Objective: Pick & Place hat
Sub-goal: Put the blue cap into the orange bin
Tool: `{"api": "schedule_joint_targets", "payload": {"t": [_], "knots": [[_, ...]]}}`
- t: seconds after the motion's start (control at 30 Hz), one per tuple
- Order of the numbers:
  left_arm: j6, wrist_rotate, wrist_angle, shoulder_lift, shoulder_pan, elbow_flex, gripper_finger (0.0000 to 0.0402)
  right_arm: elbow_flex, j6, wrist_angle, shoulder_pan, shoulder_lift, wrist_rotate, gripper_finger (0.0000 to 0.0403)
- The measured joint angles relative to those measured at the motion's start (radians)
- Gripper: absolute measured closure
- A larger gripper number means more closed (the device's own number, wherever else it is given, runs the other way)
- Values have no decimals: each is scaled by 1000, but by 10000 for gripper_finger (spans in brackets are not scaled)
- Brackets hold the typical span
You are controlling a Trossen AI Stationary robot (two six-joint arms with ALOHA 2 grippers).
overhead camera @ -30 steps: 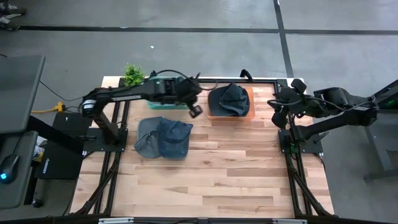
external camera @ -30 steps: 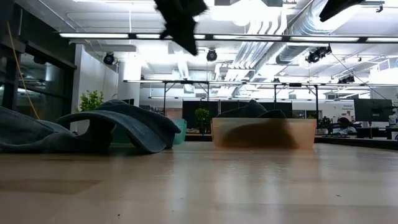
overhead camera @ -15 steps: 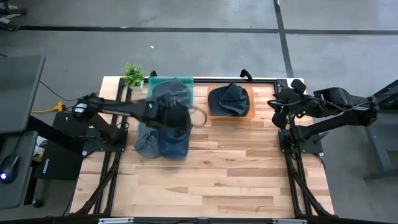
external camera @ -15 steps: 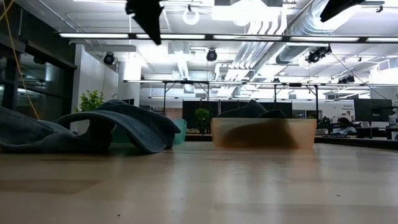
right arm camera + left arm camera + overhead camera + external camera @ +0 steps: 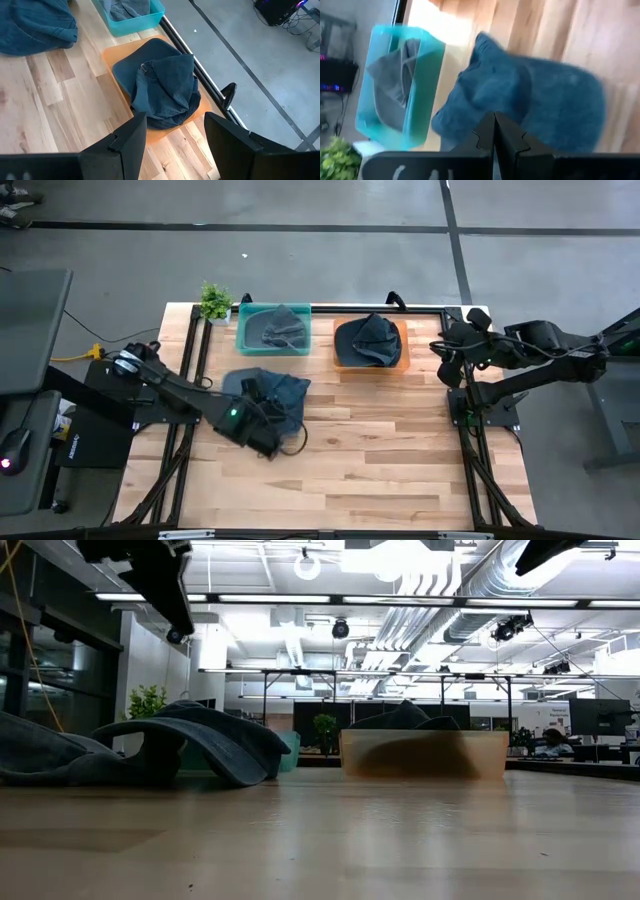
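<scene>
Two blue denim hats lie overlapping on the table's left half; in the low view the hats rest on their brims. A grey hat lies in the teal bin, and a dark blue hat in the orange bin. My left gripper hangs shut, high above the near side of the hat pile, and shows at the low view's top. My right gripper waits open at the table's right far edge.
A small potted plant stands at the far left corner beside the teal bin. A black frame rail runs along the far edge. Bare wood spreads over the table's near and right parts.
My left gripper has swung from the far side, between the two bins, toward the near edge and leftward, and now stands over the hat pile, staying high. The teal bin with its grey hat, earlier covered by the arm, now shows. The hats have not moved.
</scene>
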Motion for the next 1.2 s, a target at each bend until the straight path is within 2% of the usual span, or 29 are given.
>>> {"api": "schedule_joint_targets", "payload": {"t": [0.17, 0.4, 0.63, 0.73, 1.03, 1.2], "knots": [[-24, -34, 27, 5, -69, -1, 401, 0, 0, 0, 0, 0, -3, 208], [-41, 11, 129, 36, -156, 0, 401, 0, 0, 0, 0, 0, -9, 208], [-41, -65, 132, 141, -239, 0, 401, 0, 0, 0, 0, 0, -9, 208], [-41, -78, 138, 199, -245, 0, 401, 0, 0, 0, 0, 0, -9, 208], [-40, -6, 136, 311, -236, 0, 397, 0, 0, 0, 0, 0, -9, 208], [-34, -9, 138, 313, -236, 0, 357, 0, 0, 0, 0, 0, -8, 208]]}}
